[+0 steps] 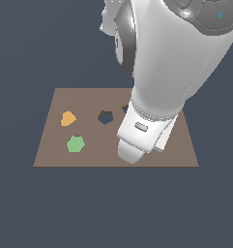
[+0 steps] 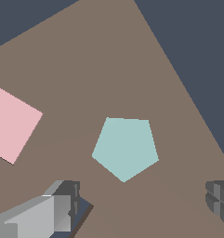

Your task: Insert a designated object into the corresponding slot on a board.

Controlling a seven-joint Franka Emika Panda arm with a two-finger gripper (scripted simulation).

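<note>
Dark blue-grey emptiness surrounds everything; no walls, floor seams or furniture show. Within it lies a flat brown rectangular board [image 1: 48, 140], which serves as the worktop for the small pieces.

Seen from the exterior view, the board carries an orange block [image 1: 67, 118] near the exterior view's left, a green hexagon block [image 1: 75, 144] just in front of it, and a small dark pentagon-shaped slot [image 1: 105, 117] near the middle. Both blocks sit well apart from the slot. A second dark hole [image 1: 125, 108] lies beside the slot toward the exterior view's right, but the white robot arm [image 1: 161, 72] covers most of it, so its shape cannot be told. The arm also hides much of the board's right half in that view, along with the claw and whatever sits beneath it.

From the wrist view, the pale teal pentagon block [image 2: 125, 148] lies flat on the brown board, with bare board all around it. A pink square block [image 2: 11, 123] rests nearby, apart from it and cut off by the picture's edge. The claw [image 2: 143, 202] has its two grey fingers [image 2: 62, 204] spread wide, one on each side and both partly cut off, touching nothing. The teal block sits clear of both fingers. Two board edges meet the dark background close to the teal block.
</note>
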